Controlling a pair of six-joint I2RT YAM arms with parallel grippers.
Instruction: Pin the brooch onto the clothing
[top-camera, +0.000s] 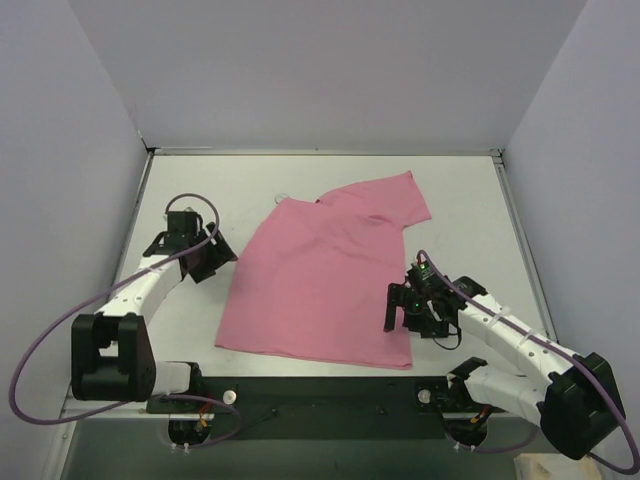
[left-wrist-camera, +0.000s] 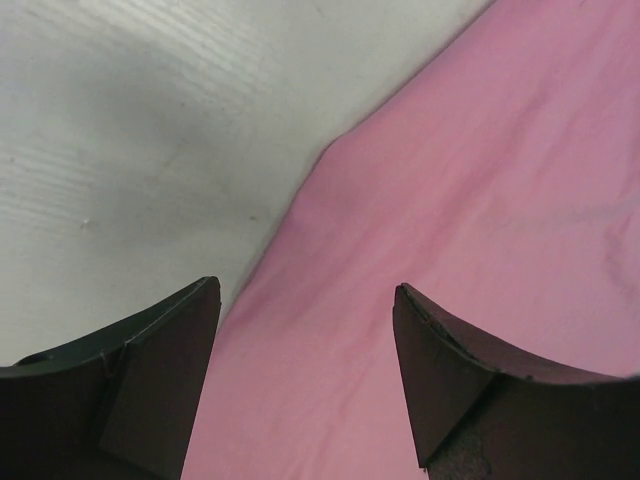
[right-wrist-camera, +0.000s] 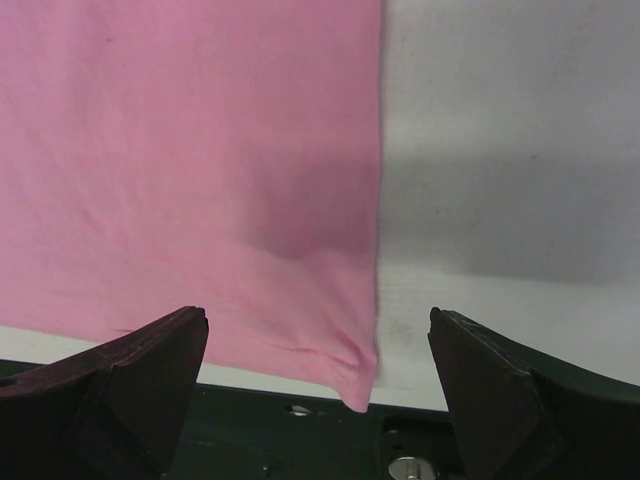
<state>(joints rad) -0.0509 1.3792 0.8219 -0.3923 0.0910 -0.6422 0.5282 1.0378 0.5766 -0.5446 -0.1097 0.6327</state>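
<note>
The clothing (top-camera: 320, 285) is a single pink T-shirt, spread flat on the white bench (top-camera: 460, 200), between the two arms. Its long axis runs from the hem at the near edge of the bench to the neckline at the far side, leaning a little to the right as it goes. One short sleeve points to the far right. The near right hem corner hangs just over the bench's front edge. A single white speck (top-camera: 283, 196) sits at the far end by the neckline, too small to tell what it is. The brooch cannot be made out in any view.

There are two claws, one on each arm. The left claw (top-camera: 222, 258) is at the shirt's left side edge, well apart from the right one. In the left wrist view its jaws stand wide apart, with nothing between them: the left claw (left-wrist-camera: 305, 295) straddles the edge of the clothing (left-wrist-camera: 480, 200), one finger over bare bench (left-wrist-camera: 120, 130) and the other over pink cloth. I cannot tell whether it touches the cloth.

The right claw (top-camera: 405, 322) is at the shirt's near right corner. In the right wrist view the right claw (right-wrist-camera: 318, 320) is spread fully, gripping nothing. One finger is over the clothing (right-wrist-camera: 180, 150) and the other over the bench (right-wrist-camera: 510, 150), with the hem corner between them.
</note>
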